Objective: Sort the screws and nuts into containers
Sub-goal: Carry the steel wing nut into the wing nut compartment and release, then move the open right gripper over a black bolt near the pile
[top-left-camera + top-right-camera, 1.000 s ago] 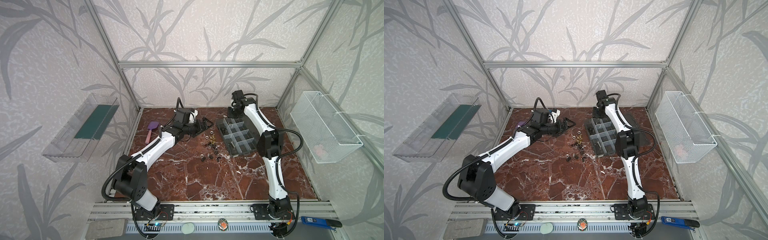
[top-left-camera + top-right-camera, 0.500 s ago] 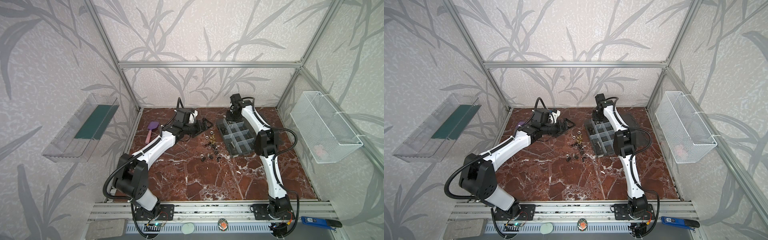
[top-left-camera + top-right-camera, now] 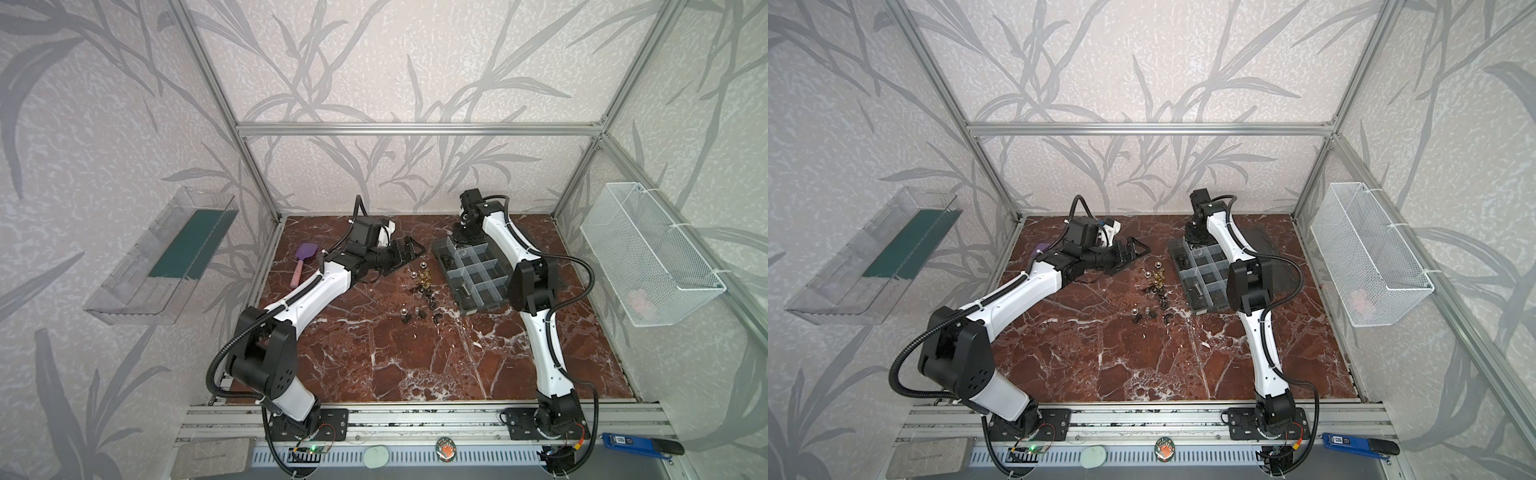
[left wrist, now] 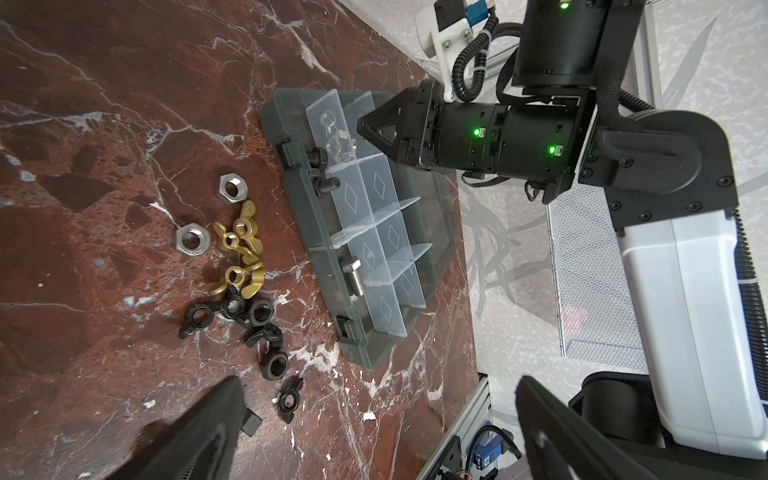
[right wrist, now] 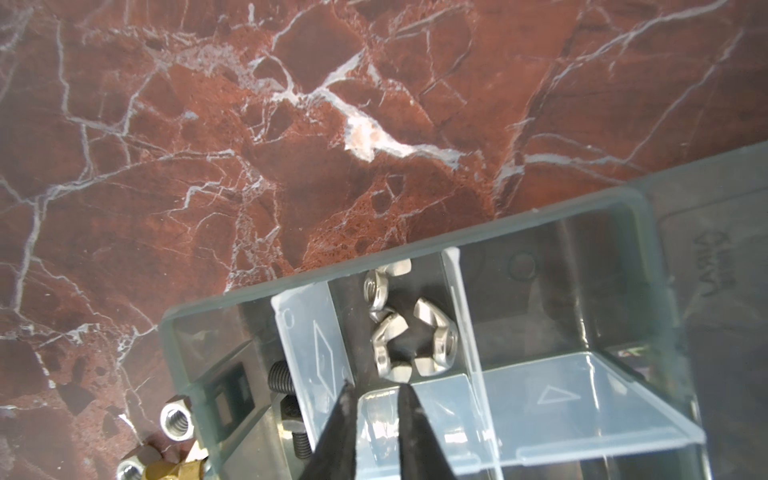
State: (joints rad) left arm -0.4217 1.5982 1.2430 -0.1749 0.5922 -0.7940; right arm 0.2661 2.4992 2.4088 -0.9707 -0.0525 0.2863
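Note:
The grey organizer box lies right of centre. My right gripper hangs over its far end, jaws slightly open and holding nothing. Just beyond its tips, silver wing nuts lie in one compartment. Black screws and a silver screw lie in the row nearest the pile. Loose nuts lie left of the box: silver hex nuts, brass wing nuts and black ones. My left gripper is wide open, held high at the pile's far-left edge.
A purple brush lies at the far left of the marble floor. The box's clear lid lies flat to the right of the box. A white wire basket hangs on the right wall and a clear shelf on the left wall.
My right gripper has shifted a little over the box's far end and its jaws have parted slightly. The left arm has hardly moved.

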